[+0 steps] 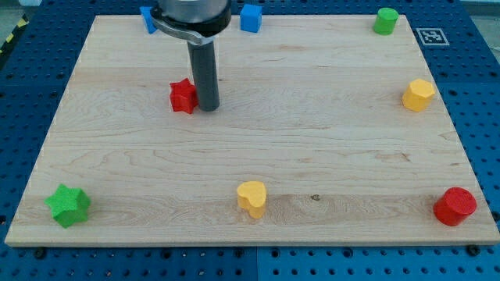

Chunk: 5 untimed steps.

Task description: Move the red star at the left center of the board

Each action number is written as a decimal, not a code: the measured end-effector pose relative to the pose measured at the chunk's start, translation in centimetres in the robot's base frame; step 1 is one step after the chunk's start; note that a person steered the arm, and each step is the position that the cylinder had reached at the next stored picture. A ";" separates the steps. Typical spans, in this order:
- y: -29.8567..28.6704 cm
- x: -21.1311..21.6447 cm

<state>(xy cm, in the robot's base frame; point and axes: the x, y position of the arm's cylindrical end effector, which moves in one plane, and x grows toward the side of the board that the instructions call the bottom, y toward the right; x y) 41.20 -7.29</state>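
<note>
The red star (183, 96) lies on the wooden board (250, 156), left of centre in the upper half. My tip (208, 107) stands on the board right next to the star's right side, touching it or nearly so. The dark rod rises from there to the arm's end at the view's top.
A blue block (148, 18), partly hidden by the arm, and a blue cube (250, 17) sit at the top edge. A green cylinder (385, 21) is top right, a yellow block (418, 94) at right, a red cylinder (455, 206) bottom right, a yellow heart (251, 197) bottom centre, a green star (68, 205) bottom left.
</note>
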 end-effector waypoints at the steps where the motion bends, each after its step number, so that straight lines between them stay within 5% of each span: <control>1: -1.2 -1.5; 5: -10.2 -1.5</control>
<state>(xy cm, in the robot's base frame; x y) 39.69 -17.48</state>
